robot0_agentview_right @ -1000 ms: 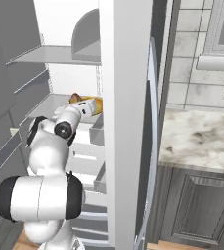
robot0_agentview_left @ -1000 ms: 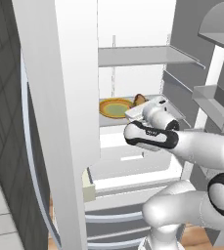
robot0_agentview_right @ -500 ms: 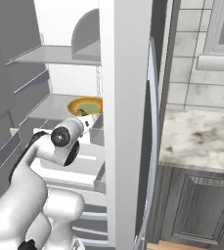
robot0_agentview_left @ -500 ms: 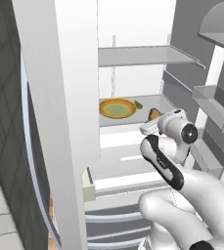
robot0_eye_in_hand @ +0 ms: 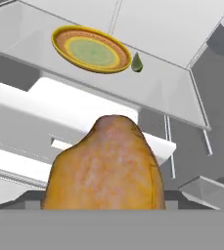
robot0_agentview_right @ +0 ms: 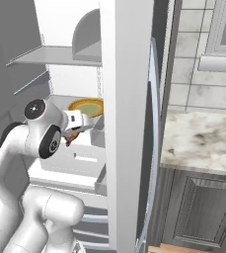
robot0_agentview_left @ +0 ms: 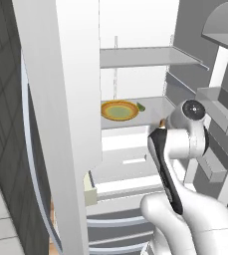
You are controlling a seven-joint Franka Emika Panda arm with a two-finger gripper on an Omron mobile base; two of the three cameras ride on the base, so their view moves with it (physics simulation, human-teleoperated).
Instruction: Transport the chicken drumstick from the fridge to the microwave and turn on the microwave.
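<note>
The chicken drumstick (robot0_eye_in_hand: 106, 166), a golden-brown lump, fills the lower middle of the hand view and hides the fingertips. My gripper (robot0_agentview_right: 76, 129) is shut on it, just in front of the fridge's middle shelf (robot0_agentview_left: 150, 112). From the right base a sliver of the drumstick (robot0_agentview_right: 70, 139) shows under the white hand. The fridge (robot0_agentview_right: 60, 54) stands open, and its white door edge (robot0_agentview_left: 65, 124) is close on the left. The microwave is out of view.
A yellow plate (robot0_eye_in_hand: 91, 49) with a green centre lies on the middle shelf, with a small green item (robot0_eye_in_hand: 137, 62) beside it. White drawers (robot0_agentview_left: 120, 172) sit below. Door racks (robot0_agentview_left: 220, 107) jut out at the right. A marble counter (robot0_agentview_right: 198, 143) adjoins the fridge.
The hand has drawn back from the plate, to the right and slightly down, carrying the drumstick off the shelf. The wrist has turned, and the plate now shows bare.
</note>
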